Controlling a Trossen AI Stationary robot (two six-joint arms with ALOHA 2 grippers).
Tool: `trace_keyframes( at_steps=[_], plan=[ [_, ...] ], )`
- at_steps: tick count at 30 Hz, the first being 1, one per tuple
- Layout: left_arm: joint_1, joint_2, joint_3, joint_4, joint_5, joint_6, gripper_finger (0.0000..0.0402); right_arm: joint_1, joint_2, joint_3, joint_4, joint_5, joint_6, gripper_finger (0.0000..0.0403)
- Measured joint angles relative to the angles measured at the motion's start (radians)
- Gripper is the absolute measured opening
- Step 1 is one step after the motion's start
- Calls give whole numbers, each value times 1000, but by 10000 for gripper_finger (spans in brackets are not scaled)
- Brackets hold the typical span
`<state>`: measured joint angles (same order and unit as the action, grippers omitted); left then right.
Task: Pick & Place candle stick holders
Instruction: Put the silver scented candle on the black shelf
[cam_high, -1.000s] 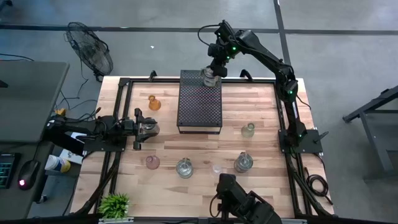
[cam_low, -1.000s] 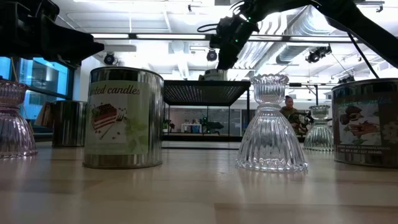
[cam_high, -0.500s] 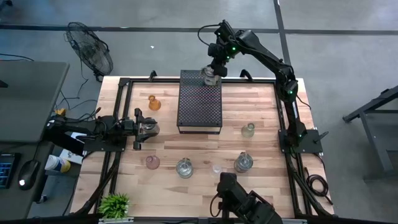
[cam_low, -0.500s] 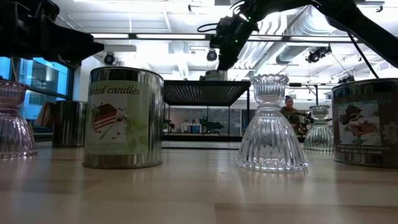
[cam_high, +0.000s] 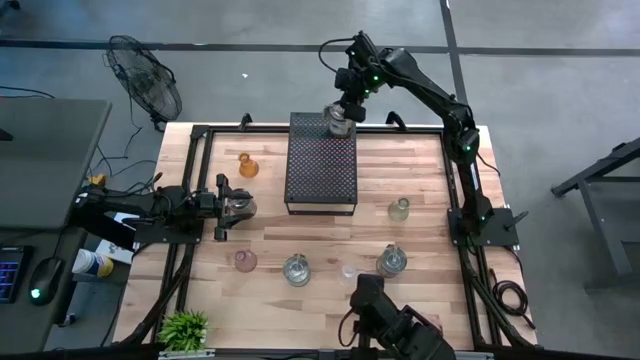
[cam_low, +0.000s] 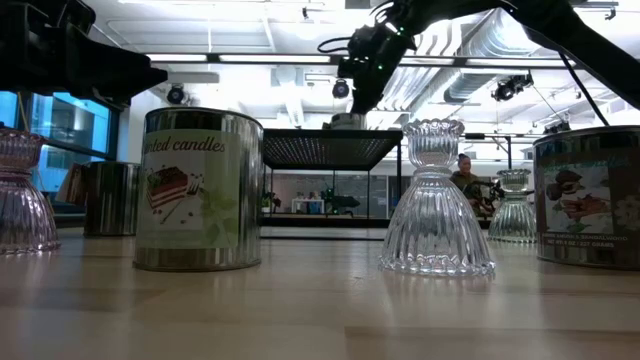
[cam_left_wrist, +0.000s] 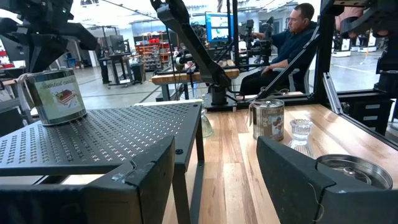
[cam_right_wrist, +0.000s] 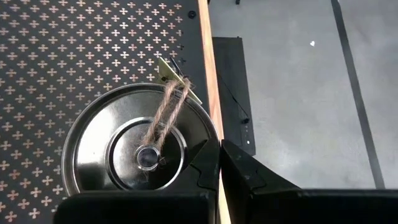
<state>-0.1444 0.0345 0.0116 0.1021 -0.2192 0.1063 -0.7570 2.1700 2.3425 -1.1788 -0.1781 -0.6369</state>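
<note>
A silvery candle tin (cam_right_wrist: 140, 155) with a twine loop on its lid stands on the far right corner of the black perforated tray (cam_high: 322, 170). My right gripper (cam_right_wrist: 219, 155) is shut just above the tin's rim, slanting down from the far side. The amber holder (cam_high: 247, 165) stands left of the tray. A clear holder (cam_high: 399, 209) stands right of it. The pinkish holder (cam_high: 245, 261), a small clear glass holder (cam_high: 348, 270) and two tins (cam_high: 296, 270) (cam_high: 391, 262) stand along the near side. My left gripper (cam_left_wrist: 214, 180) waits open at the table's left. My right gripper has its shut fingertips (cam_right_wrist: 211, 152) beside the rim of the tin's lid (cam_right_wrist: 198, 134), on the side nearest the tray's edge. I cannot tell whether they touch it. The tin stands upright on the tray.
Another tin (cam_left_wrist: 351, 171) stands right beside my left gripper's finger. A small green plant (cam_high: 185, 328) sits at the near left corner. A fan (cam_high: 145, 85) stands beyond the table's far left. A person (cam_left_wrist: 292, 37) sits behind the table's right side.
My right gripper has tipped slightly above the tin at the tray's far corner. It has stayed shut.
</note>
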Motion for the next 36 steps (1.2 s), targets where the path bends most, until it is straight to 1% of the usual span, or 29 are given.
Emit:
trace_keyframes(
  at_steps=[26,36],
  plan=[
    [0,0,0,0,0,0,222,-2,0,1,-1,27,-25,0],
    [0,0,0,0,0,0,222,-2,0,0,-2,18,-35,0]
  ],
)
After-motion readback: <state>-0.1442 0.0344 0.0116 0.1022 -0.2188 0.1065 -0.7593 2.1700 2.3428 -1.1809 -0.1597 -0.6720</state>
